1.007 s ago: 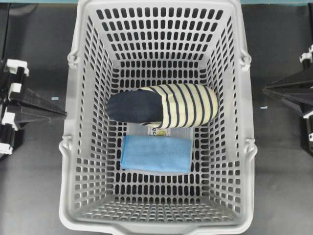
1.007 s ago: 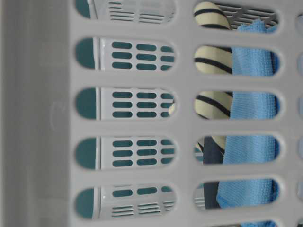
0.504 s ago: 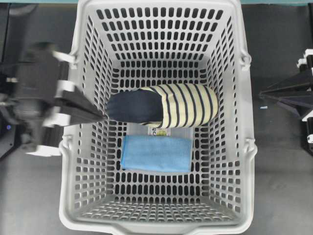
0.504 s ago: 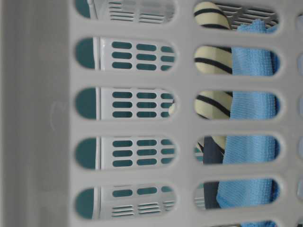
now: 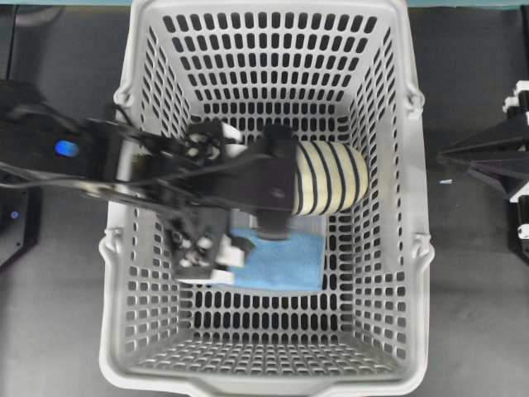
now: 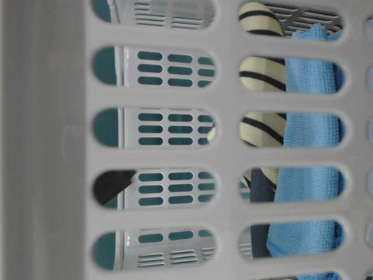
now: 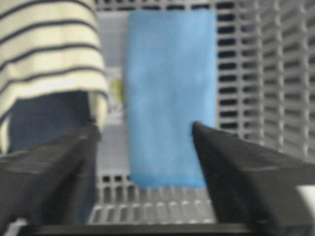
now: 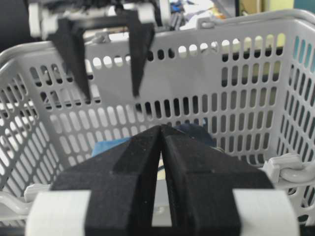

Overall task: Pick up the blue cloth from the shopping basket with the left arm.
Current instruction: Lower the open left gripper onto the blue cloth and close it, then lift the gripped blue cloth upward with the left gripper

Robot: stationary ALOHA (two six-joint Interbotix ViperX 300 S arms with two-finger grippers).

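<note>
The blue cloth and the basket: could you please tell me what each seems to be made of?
The blue cloth looks like soft matte fabric, possibly microfibre: fine woven texture, limp folded edges. The basket looks like moulded light-grey plastic, smooth and slightly glossy, with even slotted walls and a thick rim.

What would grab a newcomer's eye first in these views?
The left arm stretching over the rim into the shopping basket, its open left gripper above the blue cloth. Beside the cloth lies a striped fabric bundle, while the right gripper waits shut outside the basket.
</note>
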